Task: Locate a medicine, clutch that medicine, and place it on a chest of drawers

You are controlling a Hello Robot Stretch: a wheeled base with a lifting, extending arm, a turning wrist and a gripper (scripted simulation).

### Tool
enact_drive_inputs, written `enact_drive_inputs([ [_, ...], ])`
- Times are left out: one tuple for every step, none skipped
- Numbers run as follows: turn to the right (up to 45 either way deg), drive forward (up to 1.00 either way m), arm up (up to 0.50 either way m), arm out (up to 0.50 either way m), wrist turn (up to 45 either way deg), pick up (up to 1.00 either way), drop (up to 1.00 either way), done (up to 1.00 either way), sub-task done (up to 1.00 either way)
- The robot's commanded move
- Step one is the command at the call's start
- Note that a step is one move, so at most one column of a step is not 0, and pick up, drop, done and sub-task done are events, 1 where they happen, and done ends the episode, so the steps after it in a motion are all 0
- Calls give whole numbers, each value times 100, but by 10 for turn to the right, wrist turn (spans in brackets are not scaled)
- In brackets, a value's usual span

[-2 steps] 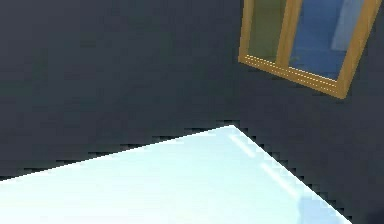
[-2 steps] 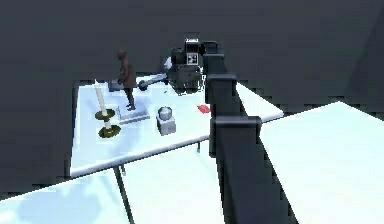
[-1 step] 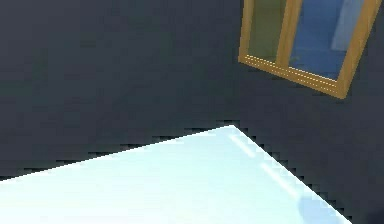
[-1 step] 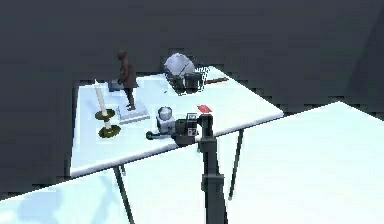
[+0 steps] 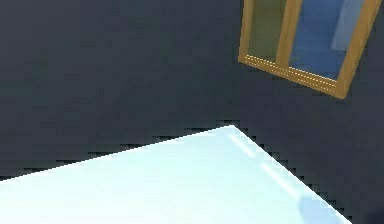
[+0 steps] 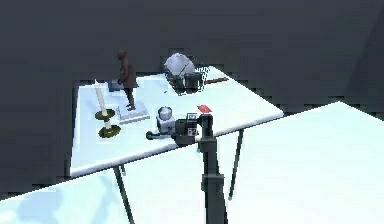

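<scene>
A white table (image 6: 240, 108) on thin legs stands in the arm side view. Near its front edge sits a small pale jar-like thing with a pale grey, rounded top, which may be the medicine. My arm (image 6: 211, 175) rises from the bottom edge to the table's front edge. The gripper (image 6: 160, 132) lies at that jar, just left of the two white squares. I cannot tell whether it holds anything. A small flat red thing (image 6: 205, 108) lies on the tabletop to the right of the jar.
On the table stand a dark statue (image 6: 125, 78) on a pale base, a white candle (image 6: 99, 98) in a gold holder, a gold dish (image 6: 109, 130) and a wire basket (image 6: 190, 74) with something grey. The forward view has a dark wall, a wood-framed window (image 5: 300, 40) and pale floor (image 5: 170, 185).
</scene>
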Motion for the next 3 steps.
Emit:
enact_drive_inputs([
  [0,0,10,0,0,0,0,0,0],
  [0,0,14,0,0,0,0,0,0],
  [0,0,0,0,-450,0,0,0,0],
])
